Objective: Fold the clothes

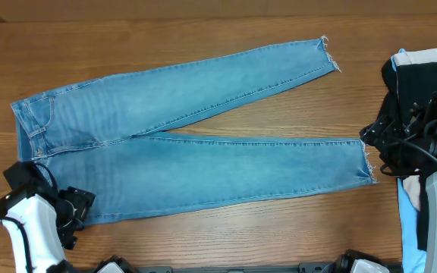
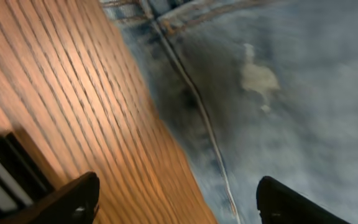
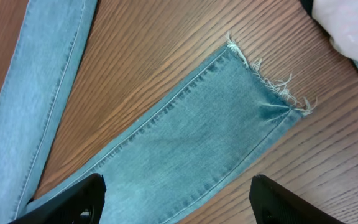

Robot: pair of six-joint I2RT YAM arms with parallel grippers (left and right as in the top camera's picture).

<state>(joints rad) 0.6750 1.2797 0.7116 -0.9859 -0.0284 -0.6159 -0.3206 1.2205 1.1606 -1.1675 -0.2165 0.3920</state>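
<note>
Light-blue denim jeans are laid flat across the wooden table, waistband toward its left edge, frayed hems toward its right. The left gripper is seen wide open and empty over the waist's outer seam. The right gripper is likewise spread, empty, above the nearer hem.

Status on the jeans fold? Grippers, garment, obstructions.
Left gripper open at waist edge; right gripper open above a frayed hem. Jeans flat, legs splayed, unfolded. Clothes pile far right, off the jeans.
</note>
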